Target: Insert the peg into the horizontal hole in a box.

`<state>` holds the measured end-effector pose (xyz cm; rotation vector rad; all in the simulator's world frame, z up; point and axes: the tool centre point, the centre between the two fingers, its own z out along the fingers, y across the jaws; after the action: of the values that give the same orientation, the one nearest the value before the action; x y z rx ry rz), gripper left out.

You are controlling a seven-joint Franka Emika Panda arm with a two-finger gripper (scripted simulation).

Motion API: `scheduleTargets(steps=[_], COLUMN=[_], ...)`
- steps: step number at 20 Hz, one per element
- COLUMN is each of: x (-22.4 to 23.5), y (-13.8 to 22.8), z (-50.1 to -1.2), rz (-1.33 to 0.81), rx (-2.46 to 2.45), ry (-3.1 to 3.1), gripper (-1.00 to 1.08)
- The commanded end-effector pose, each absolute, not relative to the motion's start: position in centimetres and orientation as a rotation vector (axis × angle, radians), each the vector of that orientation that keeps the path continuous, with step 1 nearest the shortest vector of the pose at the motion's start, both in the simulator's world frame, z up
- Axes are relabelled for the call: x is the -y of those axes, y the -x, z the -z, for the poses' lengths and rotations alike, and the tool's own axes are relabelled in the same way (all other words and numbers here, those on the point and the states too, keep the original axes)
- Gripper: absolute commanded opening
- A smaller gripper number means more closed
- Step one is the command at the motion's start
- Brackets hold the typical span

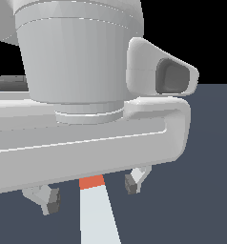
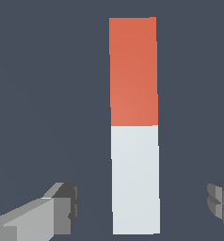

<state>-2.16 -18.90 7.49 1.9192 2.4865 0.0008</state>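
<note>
Claw poised above the peg lying flat on the tabletop, fingers spread wide on either side (no contact with the bar).

This is a made-up computer world, not a real room. The table under the claw is flat plain dark blue-grey, and behind it everything is black.

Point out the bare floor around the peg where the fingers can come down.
Bare floor flanks both long sides of the peg, between it and each finger. The open gripper straddles the white half. The exterior view is crowded by the arm.
</note>
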Motion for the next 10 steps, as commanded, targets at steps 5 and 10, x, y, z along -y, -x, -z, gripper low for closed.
scheduleTargets(steps=[5, 10], x=[19.72, 19.67], y=[1.99, 2.06], z=[-7.00, -6.49], rz=[0.000, 0.000], rx=[-2.504, -2.501], ry=[-1.897, -1.901], gripper=[1.00, 1.00])
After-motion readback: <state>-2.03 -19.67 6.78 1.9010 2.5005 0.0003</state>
